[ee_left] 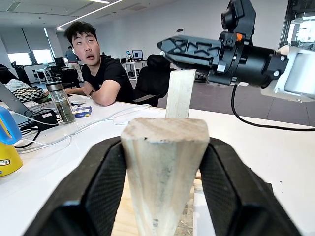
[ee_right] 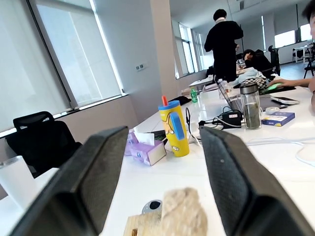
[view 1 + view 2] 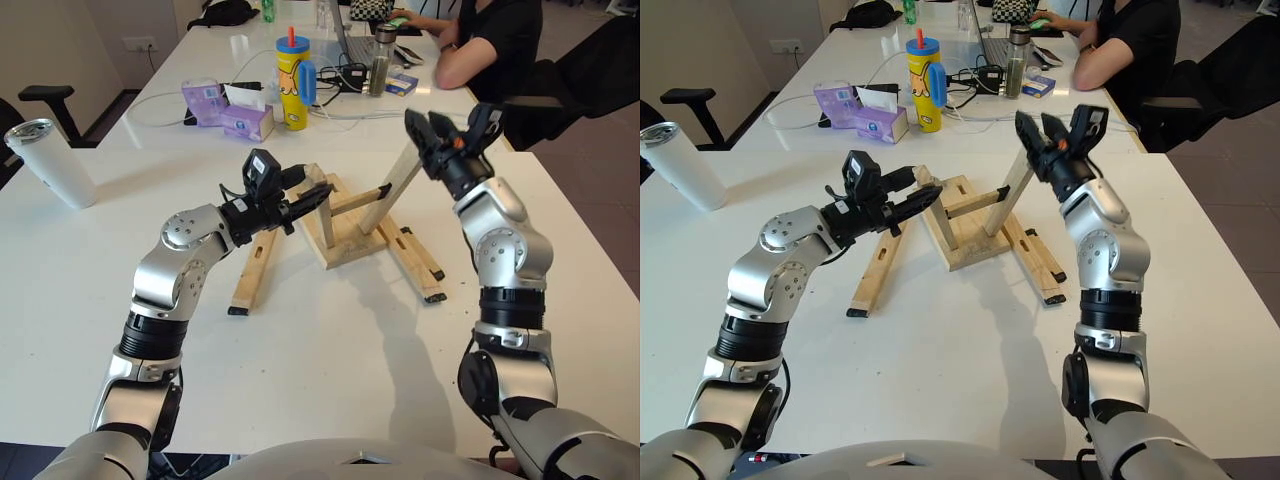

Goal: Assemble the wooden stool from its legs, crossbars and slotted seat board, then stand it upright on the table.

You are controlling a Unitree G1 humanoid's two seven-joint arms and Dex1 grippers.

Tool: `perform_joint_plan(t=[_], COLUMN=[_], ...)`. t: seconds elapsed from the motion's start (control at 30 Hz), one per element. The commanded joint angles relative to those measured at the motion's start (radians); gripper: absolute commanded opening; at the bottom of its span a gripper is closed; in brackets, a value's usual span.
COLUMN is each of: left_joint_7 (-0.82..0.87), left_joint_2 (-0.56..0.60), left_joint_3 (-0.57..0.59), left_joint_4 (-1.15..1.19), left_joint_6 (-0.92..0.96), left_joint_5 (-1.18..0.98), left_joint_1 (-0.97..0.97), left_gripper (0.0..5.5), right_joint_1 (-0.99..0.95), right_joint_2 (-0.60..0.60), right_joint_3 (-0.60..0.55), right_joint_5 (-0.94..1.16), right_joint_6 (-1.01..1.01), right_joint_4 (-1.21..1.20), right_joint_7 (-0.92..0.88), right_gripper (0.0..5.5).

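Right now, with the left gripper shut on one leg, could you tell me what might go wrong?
1. The left gripper clamps only the end of the held leg; a sideways pull could lever the seat board off the table.
2. The right gripper stands open over the leaning leg; closing off-centre could knock it loose.
3. The loose legs lie close beside the board and could be pushed.

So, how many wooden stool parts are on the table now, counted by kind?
Seat board: 1
Standing legs: 2
Crossbar between them: 1
Loose pieces lying flat: 3
Total: 7
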Motion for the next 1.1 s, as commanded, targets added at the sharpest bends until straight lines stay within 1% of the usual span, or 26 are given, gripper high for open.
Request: perform_joint_plan(t=[0.03,0.1,0.2,0.23,0.33,0.43,0.53,0.63,0.77,0.9,1.1], left_joint_7=[0.006,0.012,0.008,0.005,0.005,0.015,0.050,0.072,0.128,0.182,0.231], left_joint_2=[0.031,0.033,0.036,0.036,0.033,0.016,0.004,-0.004,-0.026,-0.045,-0.069], left_joint_3=[-0.010,-0.004,-0.001,-0.002,-0.002,0.018,0.037,0.062,0.118,0.161,0.202], left_joint_4=[0.035,0.036,0.035,0.033,0.029,0.019,0.016,-0.009,-0.060,-0.097,-0.101], left_joint_6=[0.050,0.046,0.046,0.046,0.045,0.047,0.059,0.068,0.105,0.147,0.168], left_joint_5=[0.040,0.042,0.039,0.037,0.042,0.035,0.037,0.026,-0.010,-0.046,-0.081], left_joint_1=[0.017,0.013,0.014,0.015,0.015,0.011,0.006,0.017,0.008,-0.002,-0.028], left_gripper=[2.17,2.17,2.17,2.53,2.79,2.79,2.79,2.79,2.79,2.79,2.79], right_joint_1=[-0.085,-0.123,-0.169,-0.180,-0.208,-0.233,-0.239,-0.219,-0.151,-0.085,-0.022], right_joint_2=[-0.022,-0.028,-0.026,-0.020,-0.003,-0.005,0.000,0.018,0.037,0.066,0.095], right_joint_3=[-0.039,-0.063,-0.081,-0.083,-0.092,-0.085,-0.046,-0.026,-0.014,0.017,0.039], right_joint_5=[0.015,0.011,-0.037,-0.046,-0.056,-0.086,-0.133,-0.127,-0.091,-0.080,-0.058], right_joint_6=[0.017,0.013,-0.012,-0.022,-0.053,-0.103,-0.149,-0.142,-0.080,-0.016,0.065], right_joint_4=[0.005,0.048,0.177,0.214,0.322,0.447,0.511,0.484,0.346,0.207,0.063], right_joint_7=[-0.037,-0.063,-0.133,-0.146,-0.160,-0.162,-0.137,-0.092,-0.059,-0.061,-0.078], right_gripper=[2.70,2.70,2.70,2.74,2.74,2.74,2.74,2.74,2.74,2.74,2.74])
